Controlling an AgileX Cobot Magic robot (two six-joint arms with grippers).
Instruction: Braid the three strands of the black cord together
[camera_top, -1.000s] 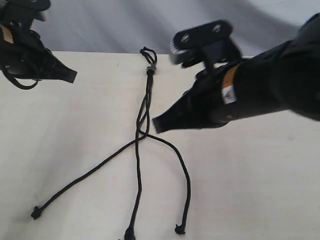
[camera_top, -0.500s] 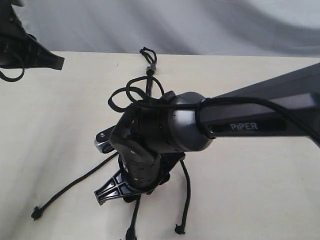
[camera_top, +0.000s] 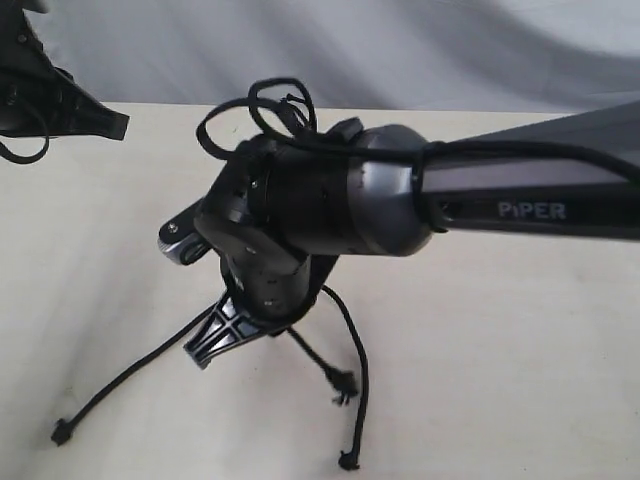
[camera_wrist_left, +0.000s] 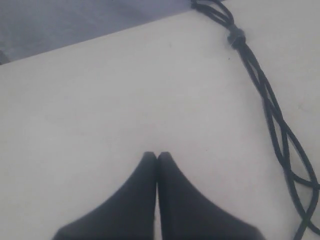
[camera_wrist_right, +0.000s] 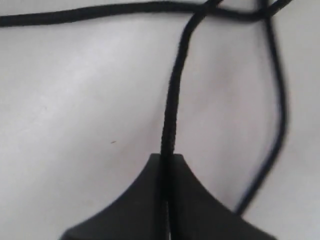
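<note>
Three strands (camera_top: 363, 380) of the black cord (camera_wrist_left: 235, 38) spread at lower centre. The right gripper (camera_wrist_right: 167, 159) pinches one strand (camera_wrist_right: 173, 95); the left gripper (camera_top: 118, 123), upper left, is closed, empty.

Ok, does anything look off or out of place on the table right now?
Nothing looks damaged or spilled. The black cord is only loosely twisted below its knot, its ends splayed across the table. The right gripper is shut on one strand, which fits braiding.
</note>
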